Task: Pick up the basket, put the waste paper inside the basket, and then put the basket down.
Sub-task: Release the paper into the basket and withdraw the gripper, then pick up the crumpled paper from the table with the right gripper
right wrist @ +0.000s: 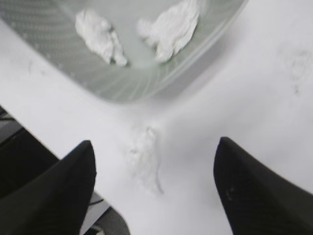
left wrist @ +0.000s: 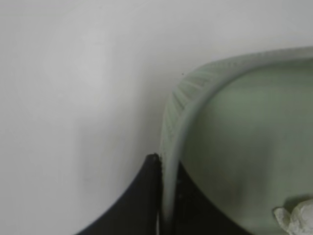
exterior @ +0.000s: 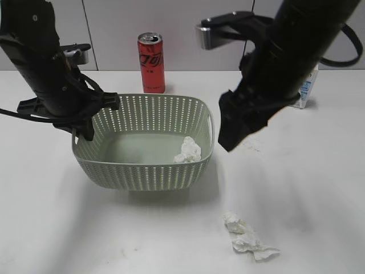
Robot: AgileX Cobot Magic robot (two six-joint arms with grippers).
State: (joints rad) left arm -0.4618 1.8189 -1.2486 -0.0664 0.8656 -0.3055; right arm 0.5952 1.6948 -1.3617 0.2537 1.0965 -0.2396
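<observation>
The pale green basket [exterior: 148, 171] is left of centre, with its shadow spread on the table below it. My left gripper [exterior: 85, 128] is shut on the basket's rim at its left corner; the left wrist view shows the rim [left wrist: 195, 93] pinched between the jaws [left wrist: 166, 166]. One waste paper wad [exterior: 188, 151] shows inside the basket; the right wrist view shows two wads there [right wrist: 100, 36] [right wrist: 171, 27]. Another wad [exterior: 246, 237] lies on the table front right. My right gripper [exterior: 231, 134] is open and empty, in the air right of the basket, above that wad [right wrist: 144, 159].
A red drink can [exterior: 151, 63] stands behind the basket near the wall. A white-and-blue carton [exterior: 307, 88] stands at the back right, partly hidden by my right arm. The white table's near edge shows in the right wrist view [right wrist: 73, 215].
</observation>
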